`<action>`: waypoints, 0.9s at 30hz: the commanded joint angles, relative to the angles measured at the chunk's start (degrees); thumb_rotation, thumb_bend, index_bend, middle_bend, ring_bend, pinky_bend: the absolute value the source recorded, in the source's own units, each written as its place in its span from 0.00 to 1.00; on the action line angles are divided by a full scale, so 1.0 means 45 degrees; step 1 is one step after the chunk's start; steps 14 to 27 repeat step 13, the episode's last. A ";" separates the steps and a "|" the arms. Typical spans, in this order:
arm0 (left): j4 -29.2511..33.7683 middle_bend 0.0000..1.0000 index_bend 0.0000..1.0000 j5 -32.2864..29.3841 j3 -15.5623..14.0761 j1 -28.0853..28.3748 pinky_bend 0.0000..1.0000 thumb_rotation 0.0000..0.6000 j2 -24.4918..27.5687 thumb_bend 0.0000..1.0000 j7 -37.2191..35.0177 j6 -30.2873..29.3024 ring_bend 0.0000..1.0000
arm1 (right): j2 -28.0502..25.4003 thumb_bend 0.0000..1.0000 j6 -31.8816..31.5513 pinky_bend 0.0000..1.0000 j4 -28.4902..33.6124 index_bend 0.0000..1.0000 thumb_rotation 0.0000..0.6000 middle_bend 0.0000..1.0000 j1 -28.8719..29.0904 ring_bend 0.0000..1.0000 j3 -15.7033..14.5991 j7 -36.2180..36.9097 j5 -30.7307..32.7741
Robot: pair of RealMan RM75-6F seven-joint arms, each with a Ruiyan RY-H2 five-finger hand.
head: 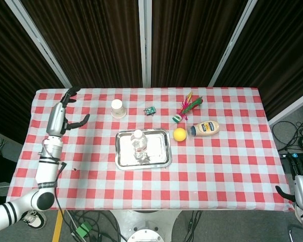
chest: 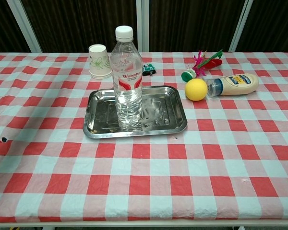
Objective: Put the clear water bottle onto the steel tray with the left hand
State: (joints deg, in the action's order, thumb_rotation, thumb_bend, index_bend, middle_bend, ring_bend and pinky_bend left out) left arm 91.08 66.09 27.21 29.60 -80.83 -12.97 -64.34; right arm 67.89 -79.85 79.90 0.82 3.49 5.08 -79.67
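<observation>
The clear water bottle (head: 138, 143) (chest: 127, 81) stands upright with its white cap on, left of the middle of the steel tray (head: 161, 151) (chest: 168, 120). Nothing touches it. My left hand (head: 65, 108) hovers far off over the table's left edge, fingers spread and empty; the chest view does not show it. My right hand (head: 299, 174) hangs beyond the table's right edge, low in the head view, holding nothing.
A paper cup (head: 117, 108) (chest: 99, 61) stands behind the tray. A small green item (head: 150, 110), a feathered toy (head: 188, 107), a yellow ball (head: 179, 134) (chest: 196, 89) and a lying mayonnaise bottle (head: 206, 127) (chest: 235, 84) are to the tray's right.
</observation>
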 commanded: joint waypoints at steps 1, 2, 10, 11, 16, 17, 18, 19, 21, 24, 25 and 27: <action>-0.2185 0.26 0.22 0.3205 -0.2746 -0.0965 0.28 1.00 0.1236 0.29 0.0400 -0.0017 0.20 | 0.0003 0.14 0.0011 0.00 0.0003 0.01 1.00 0.07 0.0010 0.00 0.0009 -0.0032 0.0012; -0.2383 0.26 0.23 0.3484 -0.3073 -0.1049 0.27 1.00 0.1384 0.29 0.0472 -0.0010 0.20 | 0.0007 0.14 0.0009 0.00 0.0007 0.01 1.00 0.07 0.0012 0.00 0.0013 -0.0048 0.0015; -0.2957 0.26 0.28 0.3854 -0.4426 -0.1627 0.23 1.00 0.2263 0.26 0.2369 -0.0101 0.20 | 0.0087 0.14 0.0044 0.00 -0.0009 0.01 1.00 0.07 0.0030 0.00 0.0065 -0.0333 0.0160; -0.2986 0.26 0.28 0.3831 -0.4459 -0.1683 0.23 1.00 0.2283 0.26 0.2465 -0.0199 0.20 | 0.0108 0.14 0.0021 0.00 -0.0035 0.01 1.00 0.07 0.0025 0.00 0.0073 -0.0351 0.0163; -0.2981 0.26 0.28 0.3749 -0.4514 -0.1770 0.23 1.00 0.2342 0.26 0.2490 -0.0317 0.20 | 0.0149 0.14 0.0063 0.00 -0.0075 0.01 1.00 0.07 0.0028 0.00 0.0090 -0.0395 0.0239; -0.2981 0.26 0.28 0.3749 -0.4514 -0.1770 0.23 1.00 0.2342 0.26 0.2490 -0.0317 0.20 | 0.0149 0.14 0.0063 0.00 -0.0075 0.01 1.00 0.07 0.0028 0.00 0.0090 -0.0395 0.0239; -0.2981 0.26 0.28 0.3749 -0.4514 -0.1770 0.23 1.00 0.2342 0.26 0.2490 -0.0317 0.20 | 0.0149 0.14 0.0063 0.00 -0.0075 0.01 1.00 0.07 0.0028 0.00 0.0090 -0.0395 0.0239; -0.2981 0.26 0.28 0.3749 -0.4514 -0.1770 0.23 1.00 0.2342 0.26 0.2490 -0.0317 0.20 | 0.0149 0.14 0.0063 0.00 -0.0075 0.01 1.00 0.07 0.0028 0.00 0.0090 -0.0395 0.0239; -0.2981 0.26 0.28 0.3749 -0.4514 -0.1770 0.23 1.00 0.2342 0.26 0.2490 -0.0317 0.20 | 0.0149 0.14 0.0063 0.00 -0.0075 0.01 1.00 0.07 0.0028 0.00 0.0090 -0.0395 0.0239; -0.2981 0.26 0.28 0.3749 -0.4514 -0.1770 0.23 1.00 0.2342 0.26 0.2490 -0.0317 0.20 | 0.0149 0.14 0.0063 0.00 -0.0075 0.01 1.00 0.07 0.0028 0.00 0.0090 -0.0395 0.0239; -0.2981 0.26 0.28 0.3749 -0.4514 -0.1770 0.23 1.00 0.2342 0.26 0.2490 -0.0317 0.20 | 0.0149 0.14 0.0063 0.00 -0.0075 0.01 1.00 0.07 0.0028 0.00 0.0090 -0.0395 0.0239; -0.2981 0.26 0.28 0.3749 -0.4514 -0.1770 0.23 1.00 0.2342 0.26 0.2490 -0.0317 0.20 | 0.0149 0.14 0.0063 0.00 -0.0075 0.01 1.00 0.07 0.0028 0.00 0.0090 -0.0395 0.0239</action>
